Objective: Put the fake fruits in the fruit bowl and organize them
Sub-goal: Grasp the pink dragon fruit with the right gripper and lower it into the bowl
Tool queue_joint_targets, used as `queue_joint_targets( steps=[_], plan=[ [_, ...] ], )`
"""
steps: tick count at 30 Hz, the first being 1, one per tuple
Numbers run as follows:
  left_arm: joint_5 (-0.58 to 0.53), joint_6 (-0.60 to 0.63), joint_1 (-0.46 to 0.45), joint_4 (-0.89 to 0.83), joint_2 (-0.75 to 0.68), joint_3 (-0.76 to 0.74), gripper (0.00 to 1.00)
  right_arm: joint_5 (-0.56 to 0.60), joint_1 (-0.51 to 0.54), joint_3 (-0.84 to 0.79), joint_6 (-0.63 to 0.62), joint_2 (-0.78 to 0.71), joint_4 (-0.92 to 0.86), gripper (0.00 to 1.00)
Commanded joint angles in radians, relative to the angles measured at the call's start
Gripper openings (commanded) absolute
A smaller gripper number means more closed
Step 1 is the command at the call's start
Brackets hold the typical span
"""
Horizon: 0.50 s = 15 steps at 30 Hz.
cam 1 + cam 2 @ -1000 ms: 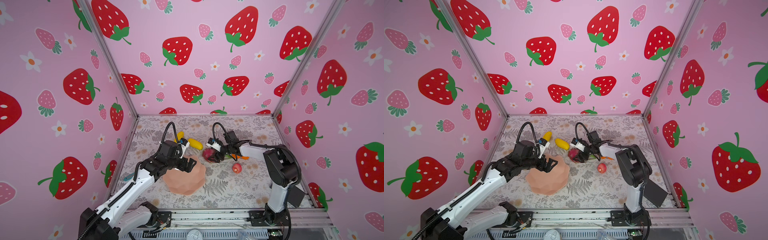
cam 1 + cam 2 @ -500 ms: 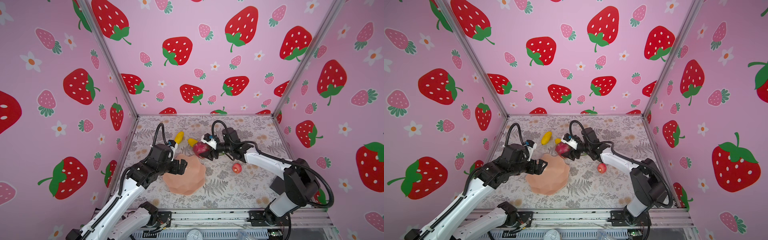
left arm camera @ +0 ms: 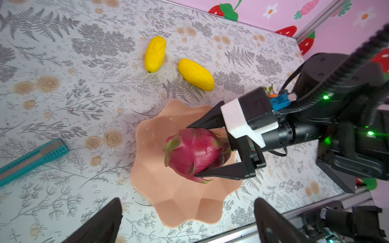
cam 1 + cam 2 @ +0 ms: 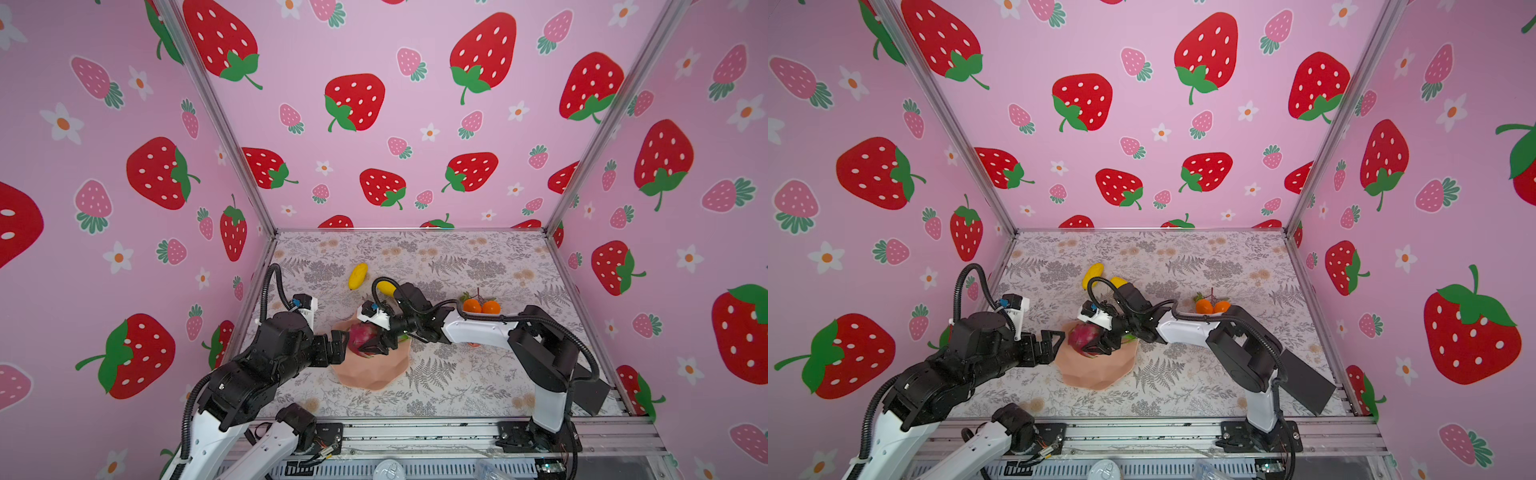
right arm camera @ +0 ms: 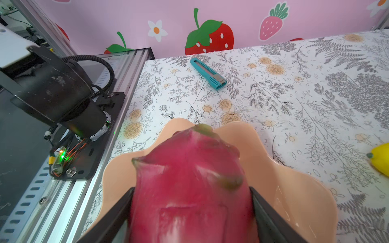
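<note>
Right gripper (image 3: 192,150): yours, clamped on the dragon fruit (image 5: 189,185), a jaw on each flank.
Dragon fruit: held over the fruit bowl (image 3: 179,206), within its rim; whether it touches, you cannot tell.
Left gripper (image 4: 1058,345): jaws spread wide, empty, just beside the bowl.
Yellow fruit (image 3: 155,54), second yellow fruit (image 3: 196,74): on the table (image 4: 457,386) beyond the bowl, not touching.
Oranges (image 4: 481,306): on the table, well apart from the bowl.
Box cutter (image 5: 208,73): teal, flat on the table.

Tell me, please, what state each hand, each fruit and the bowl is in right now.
Left hand, open and empty, beside the bowl.
Right hand, closed on the dragon fruit.
Dragon fruit, gripped, above the bowl.
Bowl, upright on the table.
Yellow fruits, both lying on the table, outside the bowl.
Oranges, on the table, outside the bowl.
</note>
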Motion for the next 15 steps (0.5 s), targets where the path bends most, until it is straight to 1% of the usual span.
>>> queue_joint_targets(
  steps=[1, 7, 10, 15],
  plan=[
    [-0.12, -0.033, -0.001, -0.059, -0.006, 0.044, 0.99, 0.002, 0.012, 0.042, -0.01, 0.027, -0.029, 0.64],
    [-0.151, -0.028, -0.001, -0.048, -0.005, 0.033, 0.99, 0.005, 0.015, 0.081, -0.037, 0.07, -0.096, 0.66],
    [-0.149, -0.021, -0.001, -0.038, -0.002, 0.028, 0.99, -0.023, 0.017, 0.089, -0.055, 0.082, -0.122, 0.67],
    [-0.142, -0.012, -0.001, -0.033, -0.002, 0.028, 0.99, -0.025, 0.021, 0.093, -0.063, 0.088, -0.134, 0.72]
  ],
)
